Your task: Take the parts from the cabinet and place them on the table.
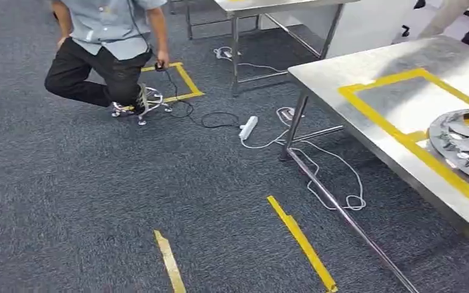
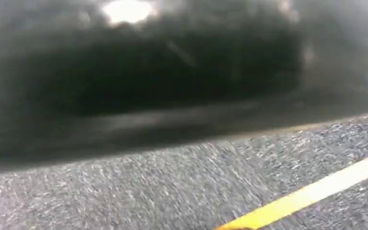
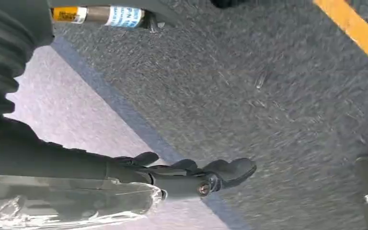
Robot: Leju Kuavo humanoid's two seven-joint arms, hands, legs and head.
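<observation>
A silver hubcap (image 1: 466,146) with curved, spoke-like ribs lies flat on the brushed-metal surface (image 1: 366,70), partly cut off by the picture's edge. It sits inside a rectangle of yellow tape (image 1: 383,119) stuck to that surface, against the rectangle's near strip. The surface stands on thin steel legs over dark, speckled carpet (image 1: 98,201).

On the carpet beside the surface's legs lie a white power strip (image 1: 248,127) and loose loops of white cable (image 1: 336,177); further from the surface a person (image 1: 107,43) in a grey shirt and black trousers crouches on a chrome stool base (image 1: 141,105) and holds a black cable.

The right wrist view gives what the head view lacks — the right hand (image 3: 191,177), dark and matte, its fingers (image 3: 232,170) stretched out nearly straight along a clear, crinkled plastic edge (image 3: 72,203) pressed against its underside. Whether it actually grips that plastic I cannot tell. The hubcap on the surface is nowhere near this hand.

The left wrist view is blurred: a big, dark, glossy curved shape (image 2: 172,72) sits close to the lens over carpet and a yellow stripe (image 2: 311,194) — the left hand's state cannot be told.
</observation>
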